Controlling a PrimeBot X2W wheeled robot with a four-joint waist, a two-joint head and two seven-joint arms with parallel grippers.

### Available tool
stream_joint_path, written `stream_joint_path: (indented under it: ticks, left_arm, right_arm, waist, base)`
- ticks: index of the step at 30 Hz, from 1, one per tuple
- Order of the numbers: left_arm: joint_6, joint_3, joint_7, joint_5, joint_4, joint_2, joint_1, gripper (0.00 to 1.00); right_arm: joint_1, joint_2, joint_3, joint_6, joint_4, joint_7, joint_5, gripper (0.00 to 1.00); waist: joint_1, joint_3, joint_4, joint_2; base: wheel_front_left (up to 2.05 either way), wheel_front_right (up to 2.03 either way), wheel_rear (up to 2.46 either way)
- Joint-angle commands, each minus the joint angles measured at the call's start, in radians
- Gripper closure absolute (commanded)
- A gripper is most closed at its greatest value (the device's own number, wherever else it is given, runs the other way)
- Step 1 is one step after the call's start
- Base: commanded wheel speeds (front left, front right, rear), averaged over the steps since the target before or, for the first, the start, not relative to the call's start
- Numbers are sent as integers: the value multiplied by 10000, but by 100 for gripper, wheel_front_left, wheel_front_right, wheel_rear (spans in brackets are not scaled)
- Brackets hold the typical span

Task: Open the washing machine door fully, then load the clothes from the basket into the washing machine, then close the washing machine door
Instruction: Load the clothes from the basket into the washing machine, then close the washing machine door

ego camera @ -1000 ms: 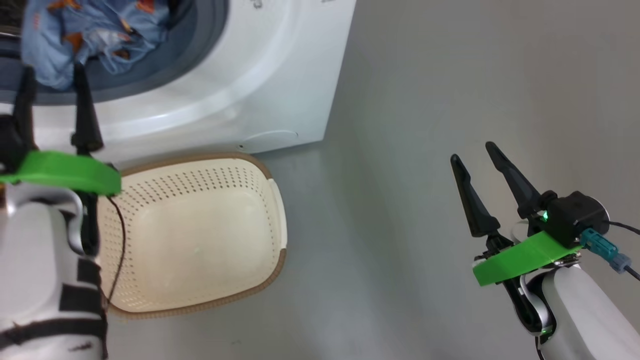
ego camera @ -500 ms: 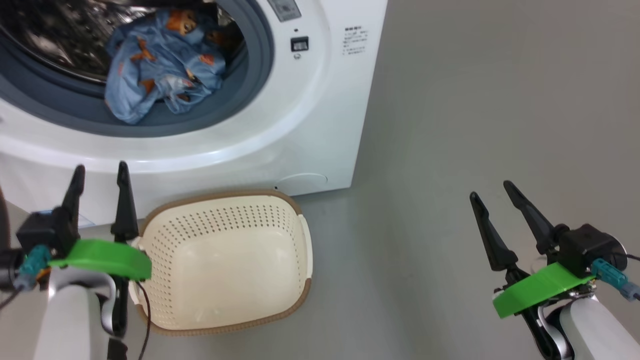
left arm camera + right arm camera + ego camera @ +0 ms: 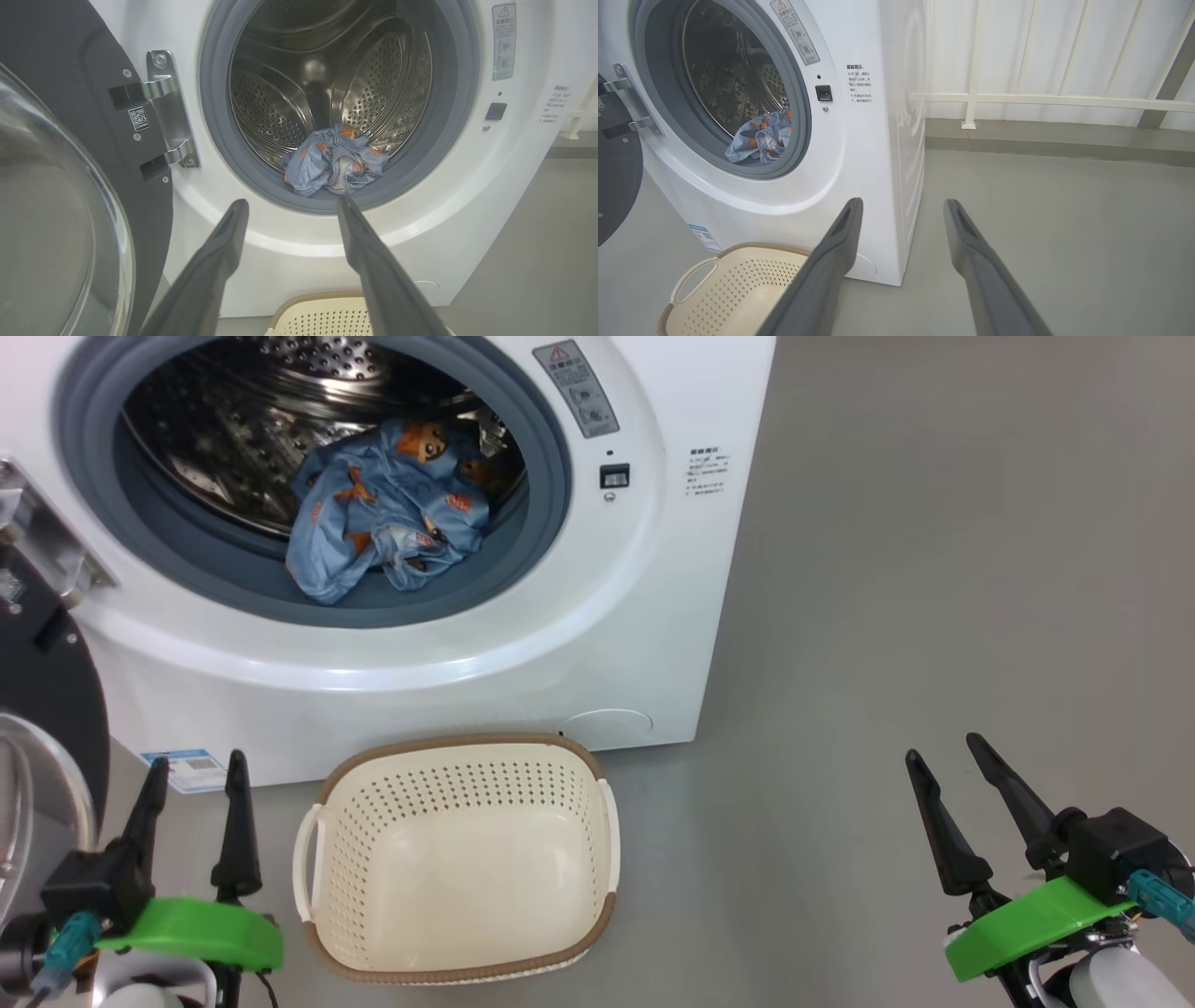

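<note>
The white washing machine (image 3: pixel 644 616) stands with its drum open. Its door (image 3: pixel 42 709), black-rimmed with a clear glass bowl (image 3: pixel 51 210), hangs swung out to the left on a metal hinge (image 3: pixel 163 107). Light blue bear-print clothes (image 3: pixel 387 513) lie bunched at the drum's front lip, also seen in both wrist views (image 3: pixel 334 161) (image 3: pixel 761 137). The cream basket (image 3: pixel 457 749) sits empty on the floor before the machine. My left gripper (image 3: pixel 198 761) is open and empty, left of the basket. My right gripper (image 3: pixel 942 748) is open and empty over the floor at the right.
Grey floor (image 3: pixel 887 569) stretches to the right of the machine. A white panelled wall with a rail (image 3: pixel 1041 100) runs behind it. A blue label (image 3: pixel 191 770) sits low on the machine's front, near my left fingertips.
The head camera has shifted, bringing more of the machine into view. My left gripper has drawn back from the drum mouth to beside the basket. The clothes stay in the drum.
</note>
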Motion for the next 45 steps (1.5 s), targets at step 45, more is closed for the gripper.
stream_joint_path:
  ticks: [45]
  left_arm:
    - [-36, 651, -65, -109, -1134, 295, 1223, 0]
  right_arm:
    - [338, -247, 113, 44, -329, -82, 23, 11]
  waist:
    - [0, -347, 15, -1]
  base:
    - [-31, 31, 0]
